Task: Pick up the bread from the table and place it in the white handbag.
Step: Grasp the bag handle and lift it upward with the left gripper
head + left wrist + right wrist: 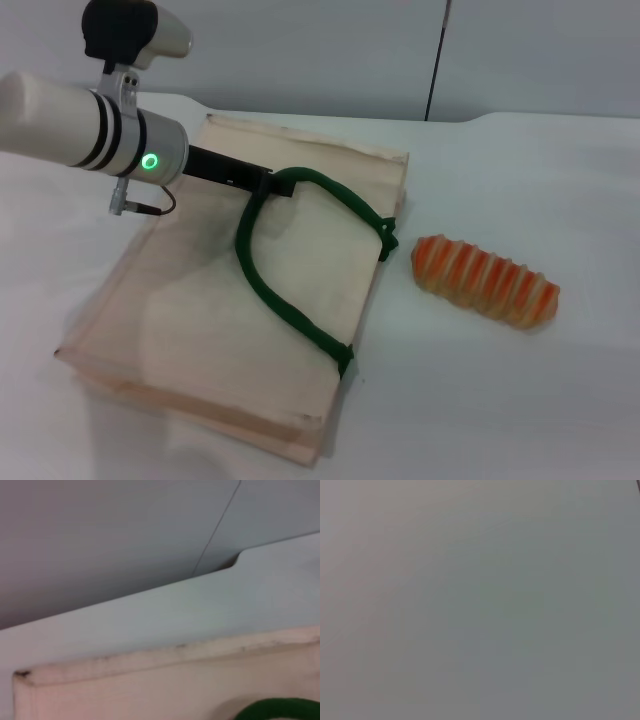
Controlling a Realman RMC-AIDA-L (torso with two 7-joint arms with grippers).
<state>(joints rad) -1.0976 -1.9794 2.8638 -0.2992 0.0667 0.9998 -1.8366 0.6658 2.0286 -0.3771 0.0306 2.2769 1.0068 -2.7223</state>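
Observation:
The bread (487,282), an orange and cream striped ridged loaf, lies on the white table (520,400) to the right of the white handbag (200,330). The handbag lies flat, with its green rope handle (262,280) arching up from its right side. My left gripper (272,184) reaches over the bag's far part and is closing on the top of that handle, a little above the fabric. The left wrist view shows the bag's far edge (150,680) and a bit of the handle (280,711). My right gripper is out of view.
A grey wall (330,50) stands behind the table's far edge. The table surface (560,180) stretches to the right of and in front of the bread. The right wrist view shows only a plain grey surface.

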